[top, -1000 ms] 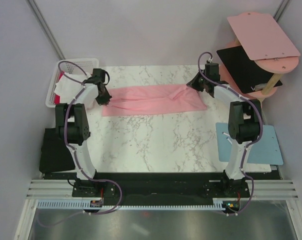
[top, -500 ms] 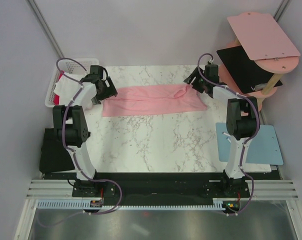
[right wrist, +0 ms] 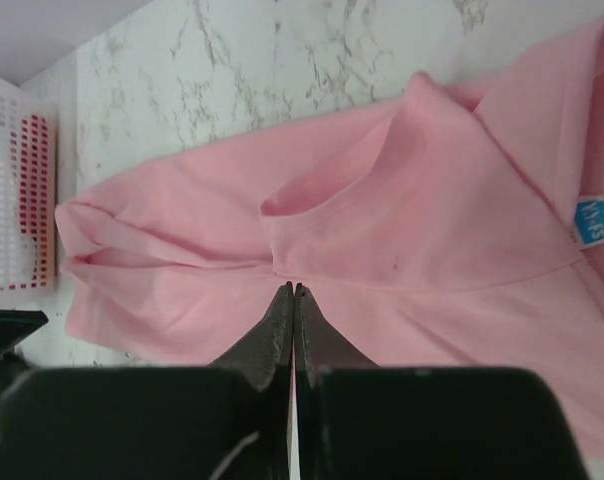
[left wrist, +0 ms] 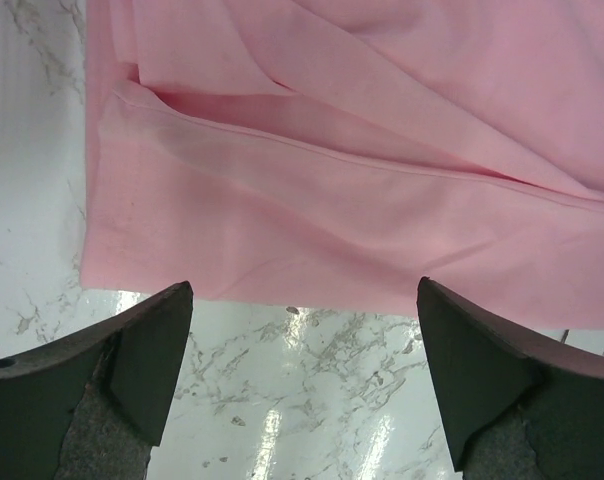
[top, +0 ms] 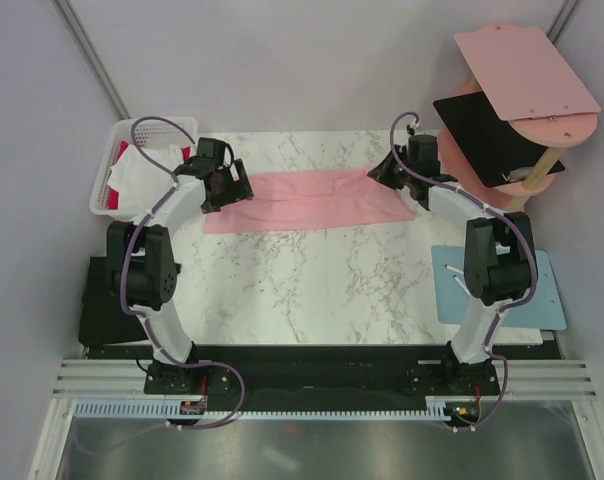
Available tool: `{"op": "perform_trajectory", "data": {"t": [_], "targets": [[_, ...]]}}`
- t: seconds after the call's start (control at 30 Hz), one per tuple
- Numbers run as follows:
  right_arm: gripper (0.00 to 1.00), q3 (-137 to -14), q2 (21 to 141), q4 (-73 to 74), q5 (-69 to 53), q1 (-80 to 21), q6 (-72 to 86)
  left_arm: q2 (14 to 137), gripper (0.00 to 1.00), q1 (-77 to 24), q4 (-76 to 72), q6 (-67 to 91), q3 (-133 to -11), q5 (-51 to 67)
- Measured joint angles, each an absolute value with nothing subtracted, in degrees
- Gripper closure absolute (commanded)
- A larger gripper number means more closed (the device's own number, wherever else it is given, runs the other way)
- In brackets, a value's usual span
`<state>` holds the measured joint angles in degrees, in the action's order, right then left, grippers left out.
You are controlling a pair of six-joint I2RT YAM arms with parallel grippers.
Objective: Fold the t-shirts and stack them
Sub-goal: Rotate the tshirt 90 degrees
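Left gripper (left wrist: pixel 304 300) spread wide, hung over edge at left end of pink t-shirt (left wrist: pixel 332 190), nothing held. Right gripper (right wrist: pixel 292 292) pressed fully shut, tips set at fold below collar; whether cloth is pinched cannot be told; pink t-shirt laid folded lengthwise across far part of marble table (top: pixel 312 290). White t-shirt (top: pixel 132 180) seen in basket (top: pixel 104 160) at far left, black t-shirt (top: pixel 482 135) on pink shelf (top: pixel 527 70) at far right

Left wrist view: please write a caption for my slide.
Open left gripper hovers at the edge of the pink t-shirt.
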<state>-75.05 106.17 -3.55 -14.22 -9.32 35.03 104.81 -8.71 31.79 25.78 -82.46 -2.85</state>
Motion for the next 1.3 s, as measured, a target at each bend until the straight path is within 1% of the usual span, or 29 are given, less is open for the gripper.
{"op": "perform_trajectory", "data": {"t": [0.07,0.13,0.17,0.2,0.4,0.7,0.93,1.1,1.3], "targets": [[1.00,-75.0,107.7,-2.0,-15.0,-10.2,34.7,104.8,0.04,-9.3,31.4,25.8,-81.5,-2.9],[1.00,-75.0,110.0,-0.3,-15.6,-11.0,34.6,104.8,0.20,-9.6,31.3,25.7,-80.9,-2.9],[1.00,-74.9,111.1,0.6,-15.7,-11.4,34.6,104.8,0.44,-9.6,31.3,25.6,-80.8,-2.9],[1.00,-74.6,112.0,1.6,-15.6,-11.8,34.7,105.0,0.97,-9.7,31.1,25.4,-80.8,-2.9],[1.00,-72.4,113.4,7.0,-12.8,-12.5,34.7,107.9,0.98,-9.7,30.3,24.6,-82.4,-4.3],[1.00,-72.3,114.2,8.6,-6.6,-12.5,34.7,118.3,0.98,-9.7,36.4,24.5,-91.4,-11.3],[1.00,-78.0,118.4,8.6,-6.0,-12.4,34.2,120.3,0.98,-9.9,39.8,24.6,-90.2,-11.4],[1.00,-85.1,122.9,10.2,-5.7,-12.4,32.6,118.1,0.98,-11.1,38.5,24.6,-85.9,-10.3],[1.00,-95.2,129.6,11.9,-7.7,-12.4,30.4,113.9,0.98,-17.9,38.4,24.6,-79.9,-8.3]]}}
